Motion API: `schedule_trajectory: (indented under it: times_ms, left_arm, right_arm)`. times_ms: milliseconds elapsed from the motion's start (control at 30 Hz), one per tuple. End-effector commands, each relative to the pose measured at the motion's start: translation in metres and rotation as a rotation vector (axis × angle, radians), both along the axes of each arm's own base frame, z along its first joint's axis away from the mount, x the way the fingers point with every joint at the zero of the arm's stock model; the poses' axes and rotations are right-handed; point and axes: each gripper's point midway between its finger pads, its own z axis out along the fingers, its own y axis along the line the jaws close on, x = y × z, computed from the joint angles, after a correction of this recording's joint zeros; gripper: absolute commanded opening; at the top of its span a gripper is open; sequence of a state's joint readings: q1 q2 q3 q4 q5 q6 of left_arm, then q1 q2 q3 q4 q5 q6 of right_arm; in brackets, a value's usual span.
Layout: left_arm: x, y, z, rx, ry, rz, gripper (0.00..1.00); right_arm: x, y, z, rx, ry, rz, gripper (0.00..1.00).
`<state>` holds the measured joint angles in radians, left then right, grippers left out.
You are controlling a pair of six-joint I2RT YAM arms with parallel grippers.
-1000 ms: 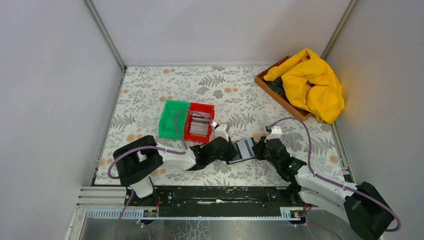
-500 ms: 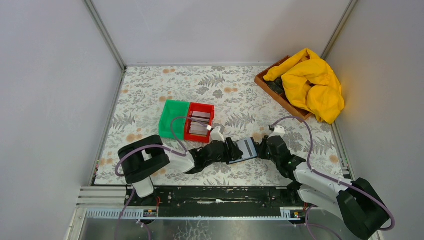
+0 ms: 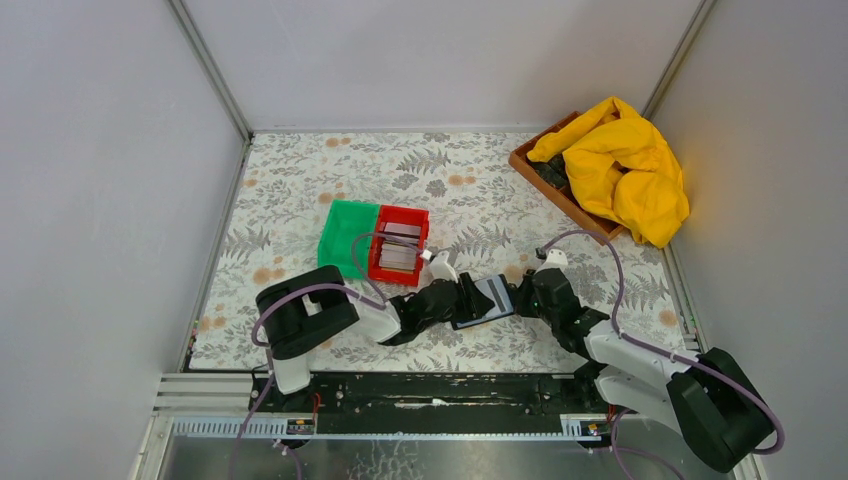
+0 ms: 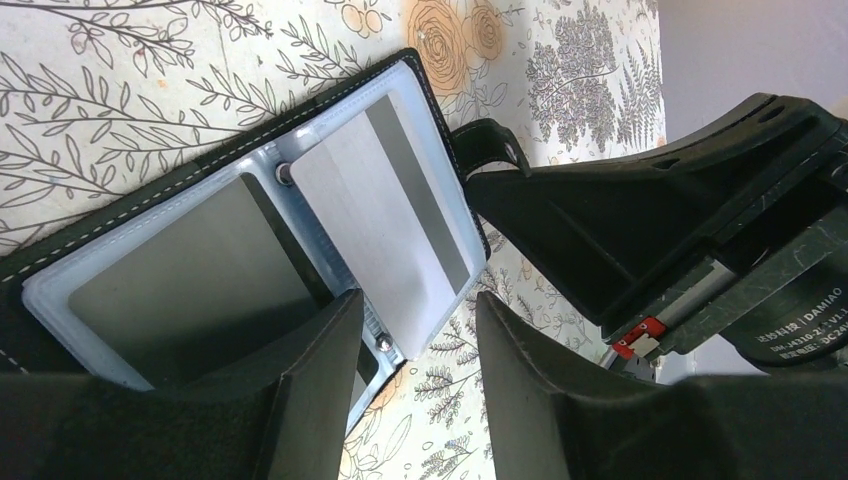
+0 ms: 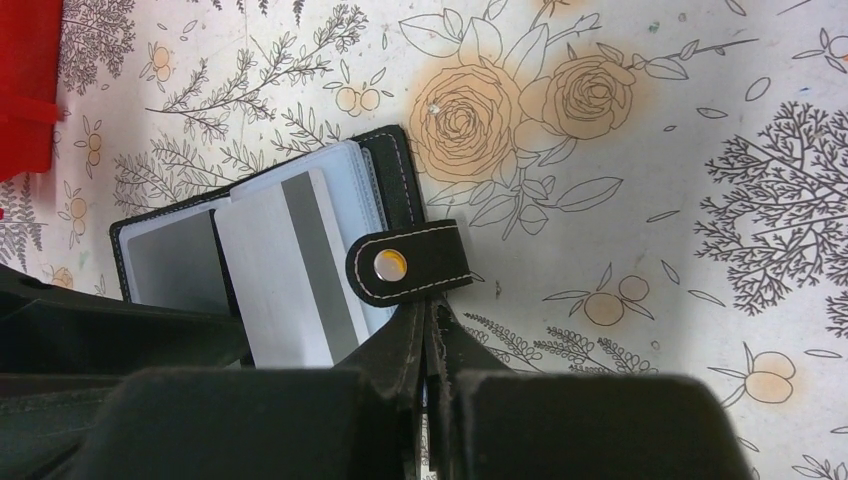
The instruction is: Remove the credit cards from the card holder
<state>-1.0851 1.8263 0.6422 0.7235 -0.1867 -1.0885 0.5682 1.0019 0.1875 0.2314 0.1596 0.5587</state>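
The card holder (image 3: 487, 298) lies open on the worktop (image 3: 300, 200) between the two sets of fingers. The left fingers (image 4: 300, 410) stand apart over one corner; the right fingers (image 5: 395, 350) meet at the opposite edge, under its strap (image 5: 410, 265). A credit card (image 4: 385, 225) sticks partly out of the sleeve nearer the right fingers. Beyond the left fingers a bin (image 3: 403, 210) holds credit cards (image 3: 398, 250), with a second bin (image 3: 345, 235) touching its left side. Well beyond the right fingers a cloth (image 3: 620, 165) lies on a tray (image 3: 545, 187).

Card holder (image 4: 190, 280) partly behind left gripper (image 4: 415, 310)

The bench (image 3: 300, 190) is cream with grey leaves, orange roses. The holder (image 5: 408, 195) is black, white-stitched; its card (image 5: 270, 280) grey, dark-striped.
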Motion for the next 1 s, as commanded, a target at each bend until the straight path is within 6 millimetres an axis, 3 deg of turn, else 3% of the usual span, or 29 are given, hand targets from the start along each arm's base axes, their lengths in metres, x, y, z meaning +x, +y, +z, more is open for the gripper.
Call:
schedule_trajectory:
  times_ms: [0,333,967]
  left_arm:
    - [0.008,-0.004,0.004,-0.024,-0.013,0.012,0.52]
    - [0.009,-0.004,0.027,-0.121,-0.048,0.028,0.4]
    - [0.025,-0.012,0.025,-0.145,-0.037,0.071,0.39]
  right_arm:
    - [0.006,0.013,0.01,0.038,-0.01,0.038,0.0]
    - [0.005,0.015,0.01,0.041,-0.005,0.057,0.0]
    - [0.002,0.021,0.008,0.051,0.006,0.097,0.0]
